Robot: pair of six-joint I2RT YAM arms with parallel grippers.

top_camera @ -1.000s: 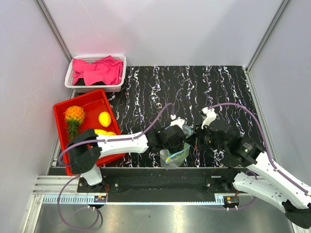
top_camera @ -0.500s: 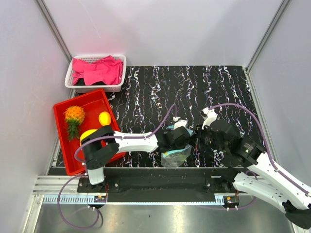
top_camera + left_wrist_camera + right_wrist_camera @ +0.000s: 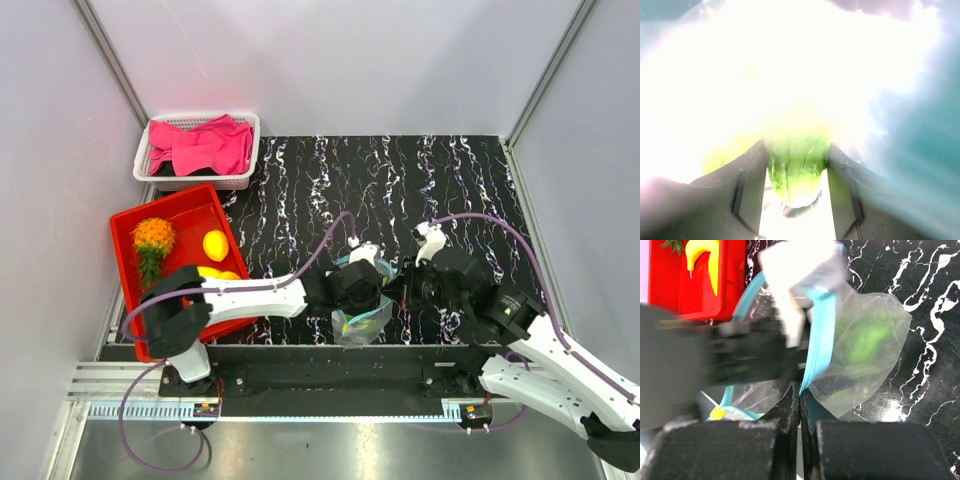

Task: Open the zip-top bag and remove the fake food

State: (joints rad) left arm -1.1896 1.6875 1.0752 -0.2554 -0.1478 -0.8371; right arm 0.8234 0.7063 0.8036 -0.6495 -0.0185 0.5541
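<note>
Zip-top bag (image 3: 354,328) sits just right of red tray (image 3: 128,225), mouth spread open. L gripper (image 3: 797,150) is inside it, fingers (image 3: 747,192) closed partway w/ green veg piece (image 3: 795,172) clamped btwn them; that wrist view is badly washed out. R gripper (image 3: 801,392), further right of tray, is pinched tight on bag's blue zip strip (image 3: 820,335). Orange fruit (image 3: 153,236) and yellow pieces (image 3: 215,244) lie in tray.
</note>
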